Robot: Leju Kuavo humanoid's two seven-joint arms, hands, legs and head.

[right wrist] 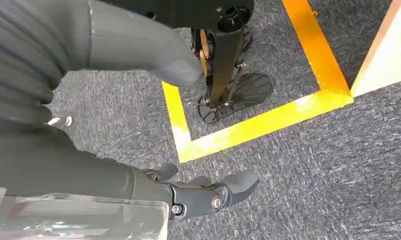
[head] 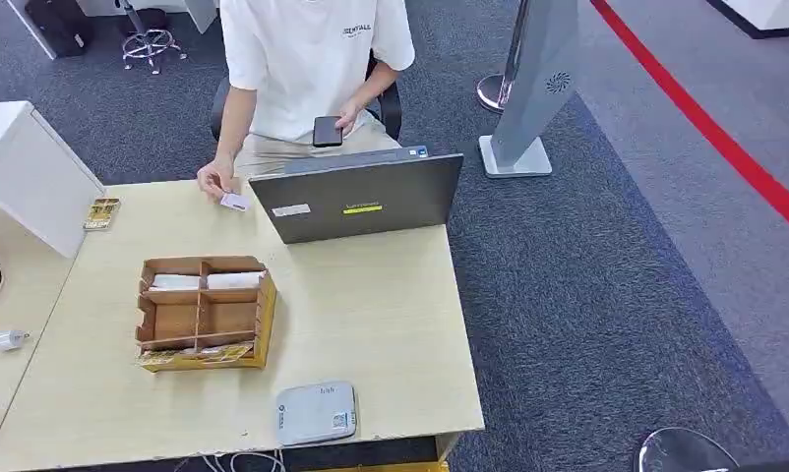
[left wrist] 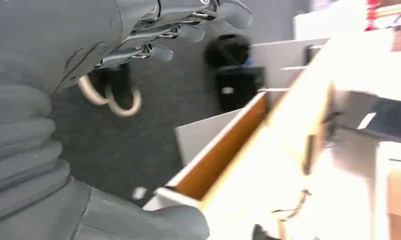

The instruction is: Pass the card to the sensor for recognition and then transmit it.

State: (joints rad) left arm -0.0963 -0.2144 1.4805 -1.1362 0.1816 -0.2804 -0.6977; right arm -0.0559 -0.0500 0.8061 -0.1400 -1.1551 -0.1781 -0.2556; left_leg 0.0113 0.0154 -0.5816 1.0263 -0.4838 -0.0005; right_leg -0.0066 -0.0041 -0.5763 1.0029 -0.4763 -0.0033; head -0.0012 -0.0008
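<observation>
A person seated behind the table pinches a small white card (head: 235, 202) against the tabletop beside the laptop. More white cards (head: 177, 282) lie in the rear compartments of a wooden divider box (head: 263, 313) at mid-table. The grey sensor pad (head: 316, 413) lies flat by the table's front edge. My left hand (left wrist: 103, 40) hangs beside the table's side with fingers (left wrist: 181, 31) spread and nothing in it. My right hand (right wrist: 88, 165) hangs over the carpet, its thumb apart from its fingers (right wrist: 213, 195), holding nothing.
An open grey laptop (head: 356, 205) stands at the table's back edge, its back toward me. The person holds a phone (head: 327, 131). A small gold packet (head: 101, 213) lies at the back left. Yellow floor tape (right wrist: 258, 125) marks the carpet below my right hand. A white kiosk stand (head: 533, 88) rises at the right.
</observation>
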